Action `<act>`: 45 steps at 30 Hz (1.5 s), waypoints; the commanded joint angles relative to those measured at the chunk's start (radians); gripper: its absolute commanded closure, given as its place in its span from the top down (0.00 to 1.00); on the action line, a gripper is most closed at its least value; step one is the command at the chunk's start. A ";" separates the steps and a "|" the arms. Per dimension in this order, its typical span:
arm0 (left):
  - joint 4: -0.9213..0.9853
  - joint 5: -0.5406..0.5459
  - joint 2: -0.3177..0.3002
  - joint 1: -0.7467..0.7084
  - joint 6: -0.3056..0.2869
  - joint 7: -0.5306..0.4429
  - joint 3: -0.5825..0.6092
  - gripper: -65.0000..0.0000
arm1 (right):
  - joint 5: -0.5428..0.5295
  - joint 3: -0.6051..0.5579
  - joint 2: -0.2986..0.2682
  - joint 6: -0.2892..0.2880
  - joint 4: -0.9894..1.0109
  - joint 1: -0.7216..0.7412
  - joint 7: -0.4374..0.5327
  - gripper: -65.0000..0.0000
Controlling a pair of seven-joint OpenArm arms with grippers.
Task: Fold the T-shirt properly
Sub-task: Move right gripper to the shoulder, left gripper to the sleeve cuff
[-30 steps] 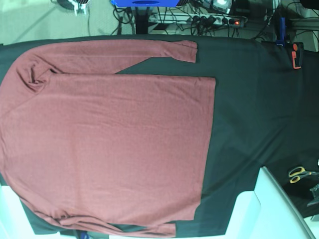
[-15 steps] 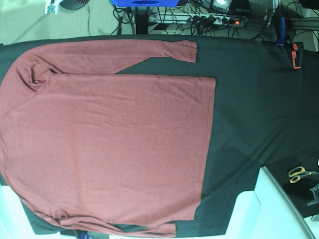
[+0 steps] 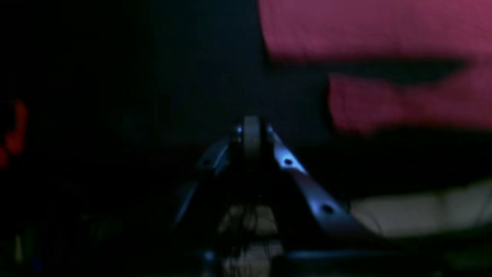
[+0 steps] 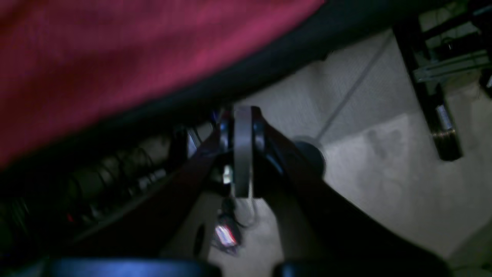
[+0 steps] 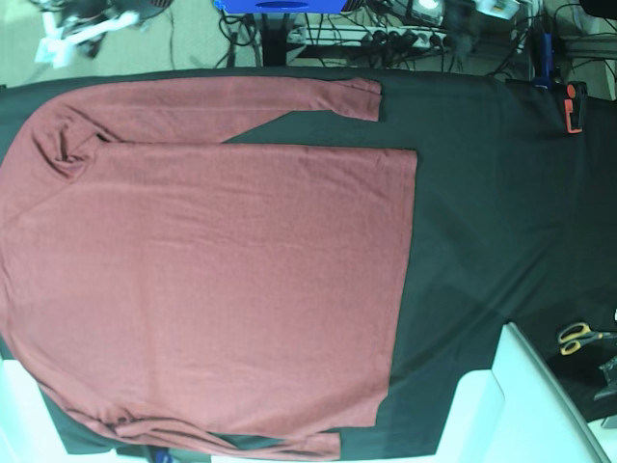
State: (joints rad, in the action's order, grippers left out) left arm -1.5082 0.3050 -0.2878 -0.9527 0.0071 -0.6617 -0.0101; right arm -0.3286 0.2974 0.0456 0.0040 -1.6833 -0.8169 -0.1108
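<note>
Right gripper [image 5: 60,48]: at the upper left of the base view, beyond the cloth edge, blurred; fingers closed together, nothing between them.
Long-sleeved shirt [image 5: 222,280]: brick-red, spread on the black cloth [image 5: 482,222] over the left and middle of the base view; shoulder end at left, partly out of frame; hem toward the right.
Upper sleeve [image 5: 212,101]: laid along the cloth's top edge, bunched at the shoulder, cuff pointing right; a wedge of cloth shows between sleeve and body.
Lower sleeve [image 5: 222,440]: along the bottom edge of the body, creased and narrow, cuff pointing right.
Body: nearly flat, light wrinkles, unfolded.
Power strip [image 5: 415,39]: behind the cloth, among cables.
Left gripper [image 5: 496,9]: at the top, right of centre, blurred, apart from the shirt; fingertips meeting, empty.
Orange-and-black clamp [image 5: 575,108]: near the upper right of the cloth.
Scissors [image 5: 578,338]: yellow-and-black handles, at the right edge, well apart from the shirt.
</note>
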 commanded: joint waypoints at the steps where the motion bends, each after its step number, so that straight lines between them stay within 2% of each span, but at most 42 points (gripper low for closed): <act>1: -0.032 0.024 -0.009 -0.015 -0.002 -0.023 0.002 0.00 | -0.017 0.012 0.000 0.000 -0.019 0.001 0.018 0.01; 4: -0.075 0.086 -0.035 -0.005 -0.002 -0.022 0.008 0.00 | -0.054 0.026 -0.013 -0.008 -0.036 0.035 0.018 0.02; 5: -0.087 0.095 -0.046 0.001 -0.002 -0.022 0.012 0.00 | -0.068 0.024 -0.025 -0.026 -0.048 0.041 0.018 0.03; 8: -0.105 0.098 -0.067 0.011 -0.002 0.026 0.011 0.03 | -0.180 0.026 -0.040 -0.140 -0.093 0.047 0.016 0.15; 10: -0.121 0.099 -0.067 0.027 -0.002 0.082 0.000 0.24 | -0.275 0.026 -0.054 -0.201 -0.120 0.047 0.003 0.27; 12: -0.134 0.101 -0.063 0.041 -0.002 0.127 0.003 0.39 | -0.367 0.027 -0.103 -0.243 -0.145 0.064 -0.054 0.43; 14: -0.137 0.101 -0.061 0.051 -0.002 0.141 0.011 0.46 | -0.468 0.027 -0.143 -0.278 -0.142 0.087 -0.128 0.58; 16: -0.137 0.101 -0.058 0.068 -0.002 0.144 0.014 0.47 | -0.584 0.039 -0.177 -0.301 -0.128 0.109 -0.181 0.70; 17: -0.134 0.101 -0.052 0.071 -0.002 0.144 0.014 0.46 | -0.628 0.055 -0.189 -0.315 -0.116 0.116 -0.200 0.72; 20: -0.133 0.101 -0.035 0.097 -0.002 0.144 0.012 0.46 | -0.728 0.115 -0.211 -0.355 -0.068 0.150 -0.243 0.70; 26: -0.045 0.102 -0.026 0.151 -0.002 0.144 0.015 0.45 | -0.734 0.233 -0.209 -0.364 0.039 0.216 -0.367 0.67; 29: -0.005 0.102 -0.018 0.183 -0.006 0.144 0.040 0.45 | -0.729 0.240 -0.209 -0.365 0.059 0.221 -0.367 0.68; 34: 0.054 0.102 -0.009 0.232 -0.089 0.144 0.126 0.45 | -0.729 0.242 -0.209 -0.365 0.059 0.233 -0.367 0.68; 38: 0.123 0.102 0.012 0.280 -0.091 0.144 0.189 0.45 | -0.729 0.245 -0.209 -0.365 0.064 0.233 -0.367 0.68; 45: 0.199 0.104 0.052 0.308 -0.092 0.144 0.201 0.45 | -0.728 0.245 -0.211 -0.365 0.064 0.233 -0.367 0.68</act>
State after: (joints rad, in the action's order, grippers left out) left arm -1.2976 0.4091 -0.2344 -0.6373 -0.0792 -0.4885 0.1925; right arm -1.0405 0.5312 -0.1513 -0.3492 -1.6077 -0.5800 -0.4946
